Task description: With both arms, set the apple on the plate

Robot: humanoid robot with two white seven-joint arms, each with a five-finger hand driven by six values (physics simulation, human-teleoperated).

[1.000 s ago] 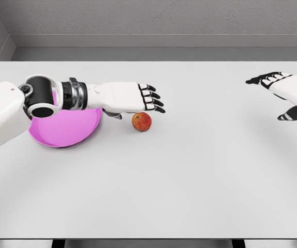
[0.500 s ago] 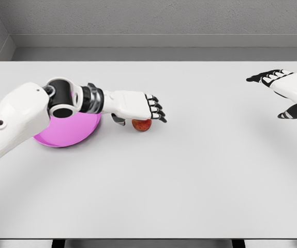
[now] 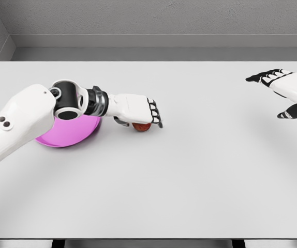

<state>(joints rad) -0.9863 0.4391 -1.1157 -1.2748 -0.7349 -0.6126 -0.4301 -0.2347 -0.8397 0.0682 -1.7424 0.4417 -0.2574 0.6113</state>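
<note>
So the left robot hand [image 3: 138,110] is sitting right on top of the apple [image 3: 142,126], palm down, fingers [image 3: 155,114] bent over its far side with the black tips pointing down toward the surface [image 3: 190,175]. The thumb [image 3: 120,121] comes in low at the apple's 9 o'clock. Looks like it's wrapping the fruit, but honestly I can't tell whether it has actually clamped onto it or is just draped over it, since most of the apple is hidden under the palm. Only a reddish sliver shows below the hand.

The apple itself is on the bare surface, not on the plate [image 3: 68,133]. The plate is the pink/magenta one just at the apple's 9 o'clock, close by but with a small gap between them as far as I can see. The left forearm and its big black-and-white wrist joint pass right over the plate and cover its top part, so only the lower curve of it shows.

Way over at 3 o'clock, well apart from all that, the right robot hand [image 3: 285,93] hangs above the surface near the right edge of the view. It's released, fingers stretched out toward 9 o'clock and thumb dropped below, holding nothing.

Grey wall [image 3: 148,18] runs along the back at 12 o'clock.
</note>
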